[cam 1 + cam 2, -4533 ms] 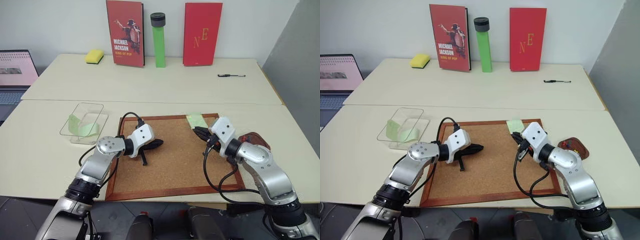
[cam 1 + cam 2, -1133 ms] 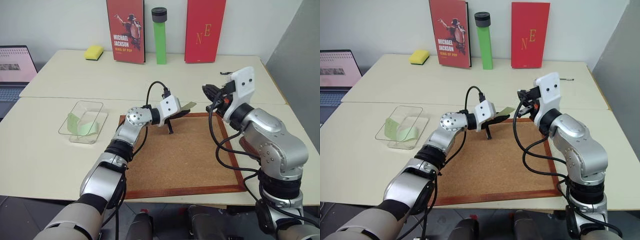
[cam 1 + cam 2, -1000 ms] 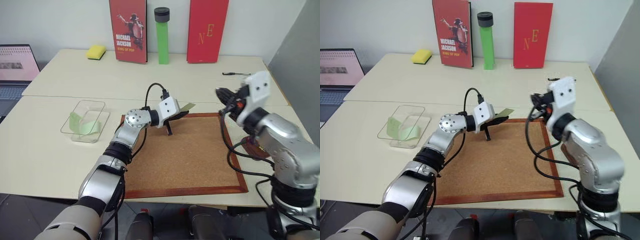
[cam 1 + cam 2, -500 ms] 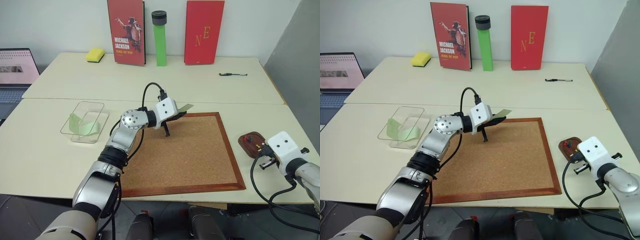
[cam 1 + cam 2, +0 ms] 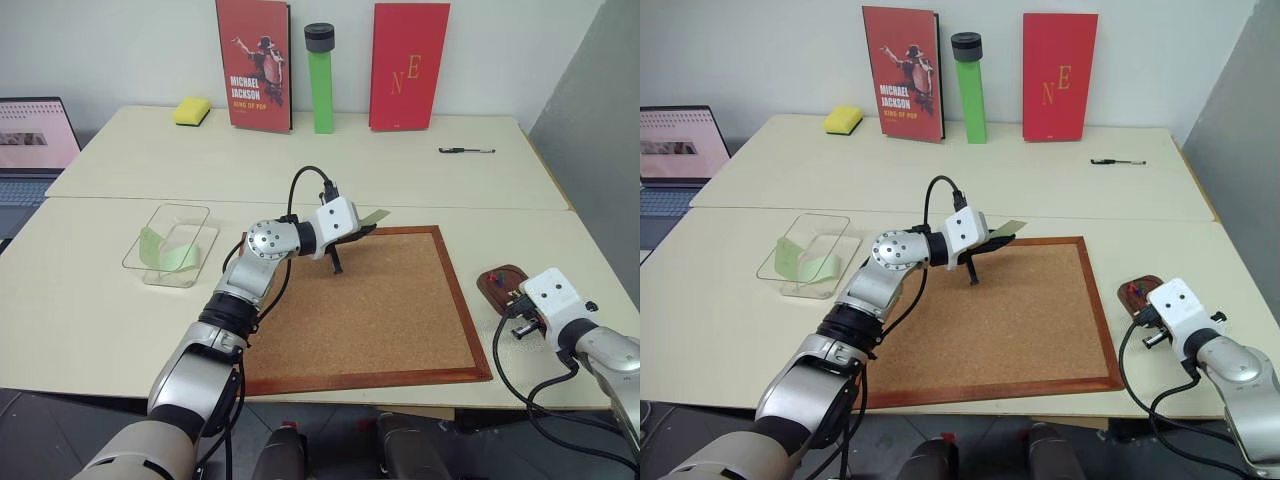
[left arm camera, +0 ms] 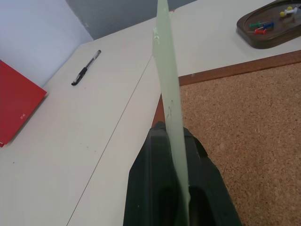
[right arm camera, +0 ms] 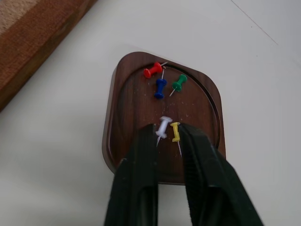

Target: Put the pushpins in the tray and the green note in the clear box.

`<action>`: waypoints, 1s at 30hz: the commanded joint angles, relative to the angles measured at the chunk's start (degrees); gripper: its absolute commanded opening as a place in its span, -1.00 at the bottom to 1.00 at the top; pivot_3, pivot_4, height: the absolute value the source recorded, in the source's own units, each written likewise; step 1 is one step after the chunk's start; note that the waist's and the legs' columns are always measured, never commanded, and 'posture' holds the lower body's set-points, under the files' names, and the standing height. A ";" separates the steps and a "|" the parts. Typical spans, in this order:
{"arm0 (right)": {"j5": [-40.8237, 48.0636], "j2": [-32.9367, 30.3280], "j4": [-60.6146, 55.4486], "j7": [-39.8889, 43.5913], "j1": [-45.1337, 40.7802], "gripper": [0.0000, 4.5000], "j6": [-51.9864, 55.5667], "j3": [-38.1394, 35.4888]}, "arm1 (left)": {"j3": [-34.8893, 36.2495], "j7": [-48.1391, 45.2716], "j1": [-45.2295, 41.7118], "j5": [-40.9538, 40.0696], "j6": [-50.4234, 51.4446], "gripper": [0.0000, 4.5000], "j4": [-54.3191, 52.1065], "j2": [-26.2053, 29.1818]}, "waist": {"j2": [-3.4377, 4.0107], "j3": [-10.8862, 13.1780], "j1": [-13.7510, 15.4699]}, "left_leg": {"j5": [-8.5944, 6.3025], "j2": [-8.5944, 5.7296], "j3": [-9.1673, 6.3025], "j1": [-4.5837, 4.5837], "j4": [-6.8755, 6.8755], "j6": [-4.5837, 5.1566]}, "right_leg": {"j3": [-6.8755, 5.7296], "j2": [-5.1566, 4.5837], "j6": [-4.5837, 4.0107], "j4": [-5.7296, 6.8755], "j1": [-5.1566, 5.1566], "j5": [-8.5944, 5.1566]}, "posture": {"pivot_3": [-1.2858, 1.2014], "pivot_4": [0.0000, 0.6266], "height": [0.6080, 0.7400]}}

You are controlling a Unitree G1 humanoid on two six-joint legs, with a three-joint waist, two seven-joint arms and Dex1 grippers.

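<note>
5 pushpins [image 7: 165, 101] in brown tray [image 7: 123, 127]

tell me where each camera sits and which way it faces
Left and right eye views: on the head, looking down over the cream table and wood-framed cork board; both arms show.
Left wrist view: along the left hand, shut on the pale green paper note.
Right wrist view: along the open right hand, over the dark reddish-brown tray holding coloured pushpins.
Shared: the tray and board appear in the wrist views too.

Five pushpins [image 7: 161, 87], one tray [image 7: 123, 113], two red books [image 5: 252, 64].
</note>
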 commanded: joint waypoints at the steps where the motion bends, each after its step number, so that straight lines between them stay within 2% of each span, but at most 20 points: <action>1: 0.15 0.40 -1.98 0.70 -0.89 -0.17 -0.06 -1.70 | 0.34 0.67 -0.72 0.21 -0.87 -1.00 -1.69 0.59 | 0.00 0.00 -0.01 | 0.00 0.00 0.00 0.01 0.00 0.00 | 0.00 0.00 0.00 0.01 0.00 0.00 | 0.03 -0.52 1.00; 7: 3.42 1.07 -7.59 2.78 -1.59 0.50 0.83 -4.57 | 0.77 1.74 -1.30 0.48 -1.00 -1.00 -1.28 1.35 | 0.00 0.00 -0.02 | 0.00 0.00 0.00 0.01 0.01 0.00 | 0.00 0.00 0.00 0.02 0.00 0.00 | 0.03 -0.52 1.00; 13: 12.06 4.57 -14.54 6.49 -8.45 0.50 0.15 -4.41 | 2.05 5.39 -2.08 3.67 2.35 -1.00 -4.15 6.19 | -0.03 0.02 -0.59 | 0.00 0.05 -0.02 0.06 0.00 0.00 | -0.01 0.05 0.00 0.07 -0.01 0.00 | 0.03 -0.52 1.00; 16: 15.58 5.72 -13.72 10.29 -15.87 0.50 0.36 2.04 | 4.32 7.20 -1.01 4.90 8.56 -1.00 -10.96 10.56 | -0.06 0.04 -0.49 | 0.00 0.05 -0.08 0.02 0.01 0.00 | -0.07 0.05 0.00 0.03 0.01 0.00 | 0.03 -0.52 1.00; 24: 16.53 11.54 -1.23 16.90 -32.20 0.50 -4.55 13.76 | 14.84 10.56 9.34 5.97 30.95 -1.00 -31.32 22.76 | -0.06 0.05 -1.42 | 0.00 0.09 -0.09 0.01 -0.08 0.00 | -0.12 0.03 -0.07 0.03 -0.03 -0.04 | 0.03 -0.52 1.00; 27: 15.21 15.09 4.44 18.14 -37.82 0.50 -7.69 17.43 | 18.35 10.44 15.12 6.27 36.67 -1.00 -35.14 27.46 | -0.07 0.06 -1.60 | -0.01 0.10 -0.08 0.00 -0.07 0.00 | -0.12 0.02 -0.08 0.02 -0.06 -0.04 | 0.03 -0.52 1.00; 30: 14.41 17.91 8.09 19.38 -41.22 0.50 -9.91 19.76 | 20.05 12.02 18.13 6.86 39.51 -1.00 -35.47 29.92 | -0.06 0.07 -1.61 | 0.00 0.13 -0.08 0.02 -0.07 0.00 | -0.14 0.03 -0.08 0.08 -0.10 -0.04 | 0.03 -0.52 1.00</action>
